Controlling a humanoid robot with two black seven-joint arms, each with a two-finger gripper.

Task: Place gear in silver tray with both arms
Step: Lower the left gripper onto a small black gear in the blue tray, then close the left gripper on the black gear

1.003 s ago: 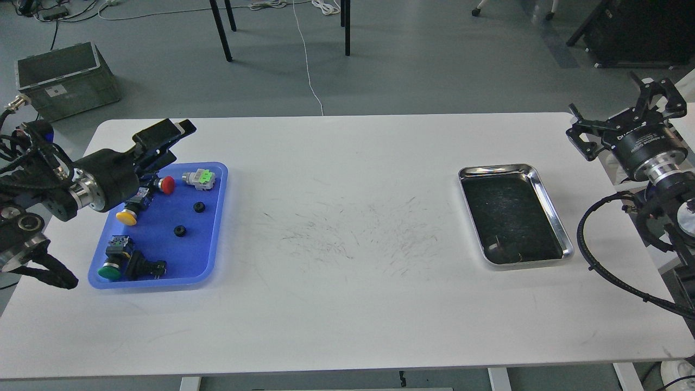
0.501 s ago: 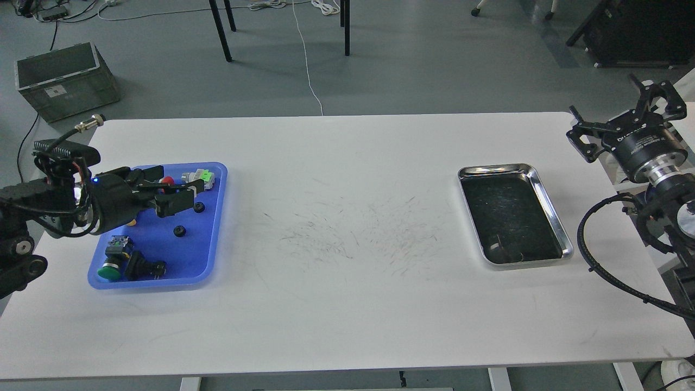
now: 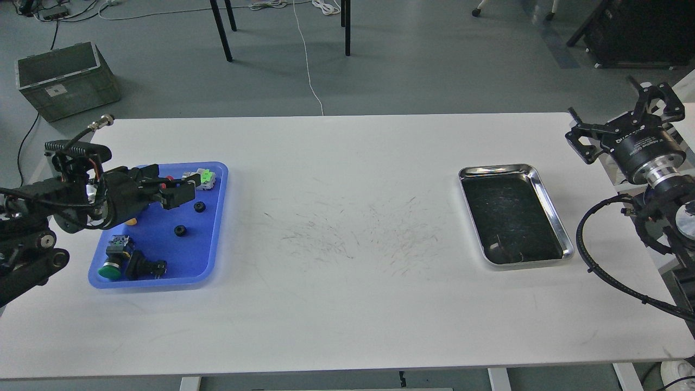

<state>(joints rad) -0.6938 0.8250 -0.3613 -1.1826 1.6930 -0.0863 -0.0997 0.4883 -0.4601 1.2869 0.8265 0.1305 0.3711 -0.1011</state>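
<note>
Two small black gears [image 3: 199, 207] lie in the blue tray [image 3: 214, 239], far left of the empty silver tray [image 3: 548, 209]. The left gripper [image 3: 182, 191], fingers slightly parted, hovers above them; pickup appears next. The right gripper [image 3: 624, 127] waits open beyond the silver tray.

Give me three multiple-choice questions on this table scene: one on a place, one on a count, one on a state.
1. Where is the left gripper?
A. over the blue tray
B. over the silver tray
C. at mid-table
2. How many small black gears lie loose in the blue tray?
A. none
B. two
C. five
3. What does the silver tray hold?
A. a red button
B. a gear
C. nothing

A: it hangs above the blue tray's far end.
B: two black rings show on blue.
C: only its scuffed floor shows.
</note>
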